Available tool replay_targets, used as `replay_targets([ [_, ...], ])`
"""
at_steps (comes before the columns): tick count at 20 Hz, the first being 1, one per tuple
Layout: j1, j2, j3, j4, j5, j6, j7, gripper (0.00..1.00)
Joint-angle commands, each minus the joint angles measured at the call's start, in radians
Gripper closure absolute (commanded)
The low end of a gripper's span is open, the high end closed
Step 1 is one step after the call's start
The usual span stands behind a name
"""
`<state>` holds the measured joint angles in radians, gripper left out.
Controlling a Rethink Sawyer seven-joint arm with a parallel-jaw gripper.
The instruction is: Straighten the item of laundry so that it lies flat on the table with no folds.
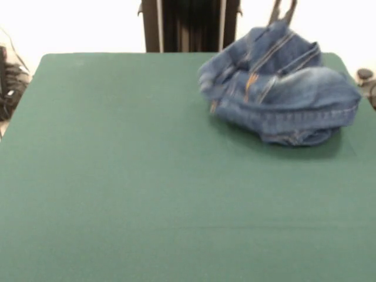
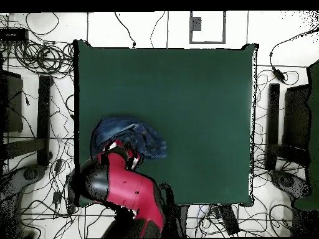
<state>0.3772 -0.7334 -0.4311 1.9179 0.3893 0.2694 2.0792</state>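
Hanging over the crumpled jeans (image 2: 131,138) in the overhead view's lower left, the gripper (image 2: 121,152) was masked by the red arm (image 2: 128,190), but it held the cloth up off the table. The bundle hung near the table's (image 2: 199,99) left edge, bare felt stretching rightward.

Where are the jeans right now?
In the front view the jeans hang bunched over the table's far right, near the pedestal. Overhead they hang by the left edge, partly under the red arm.
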Motion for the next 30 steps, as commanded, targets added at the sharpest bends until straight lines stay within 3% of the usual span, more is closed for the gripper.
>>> replay_targets([
  [1,-0.089,0.054,0.172,0.025,-0.076,-0.104,0.066,1.00],
  [8,-0.129,0.042,0.165,-0.012,-0.130,-0.102,0.075,1.00],
  [18,-0.234,-0.010,0.222,-0.036,-0.231,-0.016,-0.027,1.00],
  [21,-0.291,-0.016,0.269,-0.059,-0.289,0.061,-0.100,1.00],
  [26,-0.381,-0.015,0.331,-0.079,-0.392,0.072,-0.139,1.00],
  [30,-0.402,-0.026,0.327,-0.120,-0.502,0.108,-0.172,1.00],
])
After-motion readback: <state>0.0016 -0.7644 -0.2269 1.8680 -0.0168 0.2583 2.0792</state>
